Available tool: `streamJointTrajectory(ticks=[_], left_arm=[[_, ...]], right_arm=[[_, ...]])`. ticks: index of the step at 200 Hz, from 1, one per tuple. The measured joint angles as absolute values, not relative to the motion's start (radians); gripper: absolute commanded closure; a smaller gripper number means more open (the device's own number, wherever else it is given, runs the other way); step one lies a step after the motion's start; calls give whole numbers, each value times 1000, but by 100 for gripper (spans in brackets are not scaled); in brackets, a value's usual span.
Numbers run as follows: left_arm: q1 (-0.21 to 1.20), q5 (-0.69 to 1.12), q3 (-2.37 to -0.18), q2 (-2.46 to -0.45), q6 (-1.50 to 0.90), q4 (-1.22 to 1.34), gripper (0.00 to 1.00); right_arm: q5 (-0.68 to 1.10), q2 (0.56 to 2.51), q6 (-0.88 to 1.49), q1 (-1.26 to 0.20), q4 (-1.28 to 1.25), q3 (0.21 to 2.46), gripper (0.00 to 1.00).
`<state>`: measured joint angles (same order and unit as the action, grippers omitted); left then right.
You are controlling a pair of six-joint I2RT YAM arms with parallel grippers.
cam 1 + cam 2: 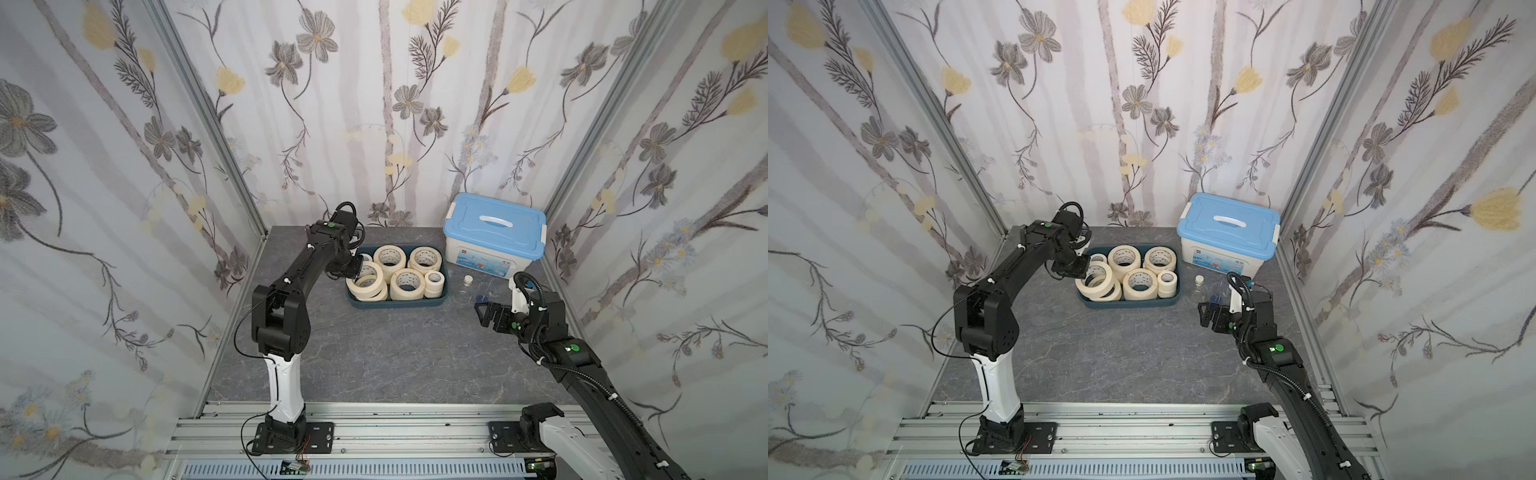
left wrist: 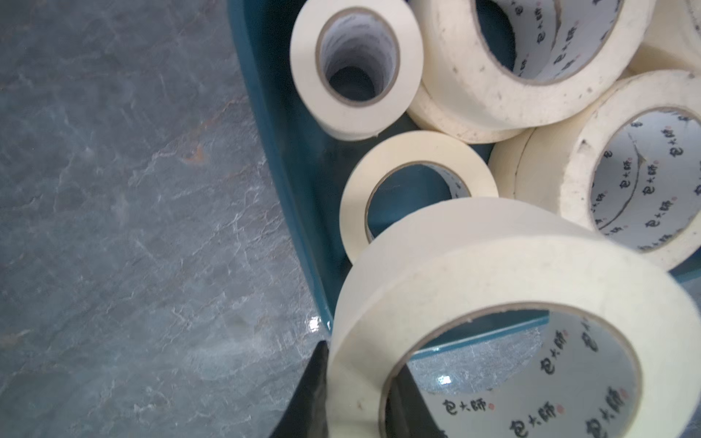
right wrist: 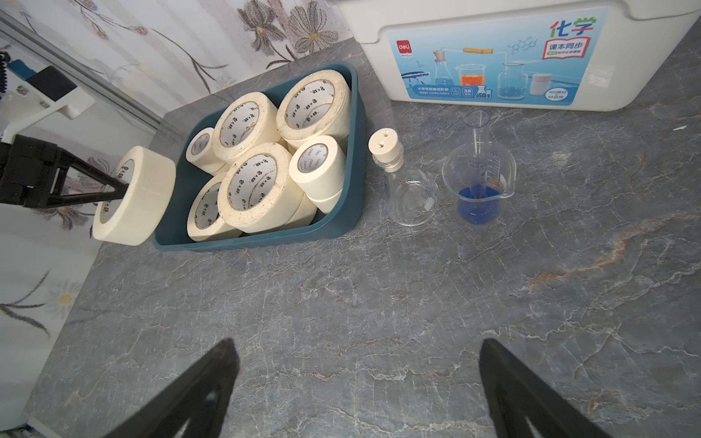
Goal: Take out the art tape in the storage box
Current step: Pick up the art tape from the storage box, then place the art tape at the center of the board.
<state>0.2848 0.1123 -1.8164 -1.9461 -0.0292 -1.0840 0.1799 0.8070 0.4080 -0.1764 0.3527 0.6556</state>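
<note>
Right wrist view gives the clearest look: the left hand (image 3: 123, 188) is clamped on the wall of one large roll of art tape (image 3: 134, 195), one finger inside the printed core and the other on the outer face, and the roll is tipped on edge in the air above the left end of the storage box (image 3: 261, 239). Left wrist view confirms it, with the black fingers (image 2: 311, 394) pinching that roll's wall right at the lens and the teal rim of the box directly beyond the hand. Further past the held roll, inside the box, sit the others: a small roll (image 2: 356, 64) standing tall at the far end, another small one (image 2: 417, 189) lying flat on the box floor closer to the hand, and large rolls piled against each other alongside. In both top views the box is crowded with cream rings, some leaning on their neighbours, and the left hand (image 1: 353, 266) hangs at the box's left end. Over on the other side, the right hand (image 3: 356, 379) is spread wide and holds nothing, hovering above bare desk; ahead of it stand a stoppered glass flask (image 3: 411, 193) and a beaker (image 3: 478, 189) with blue liquid, and beyond those a white tub (image 1: 492, 249) with a blue lid.
</note>
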Motion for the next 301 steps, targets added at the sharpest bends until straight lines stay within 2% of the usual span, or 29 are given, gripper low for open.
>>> streamJointTrajectory(ticks=[67, 124, 199, 301], left_arm=[[151, 56, -1406, -1588, -230, -1020, 90], [7, -44, -1189, -1473, -348, -976, 93], [-87, -52, -1063, -1530, -440, -825, 95], [-110, -28, -1006, -1634, -467, -731, 95]], right_arm=[[186, 796, 408, -175, 357, 658, 0], [192, 825, 408, -176, 363, 677, 0], [192, 815, 408, -176, 371, 677, 0], [192, 812, 400, -176, 396, 661, 0]])
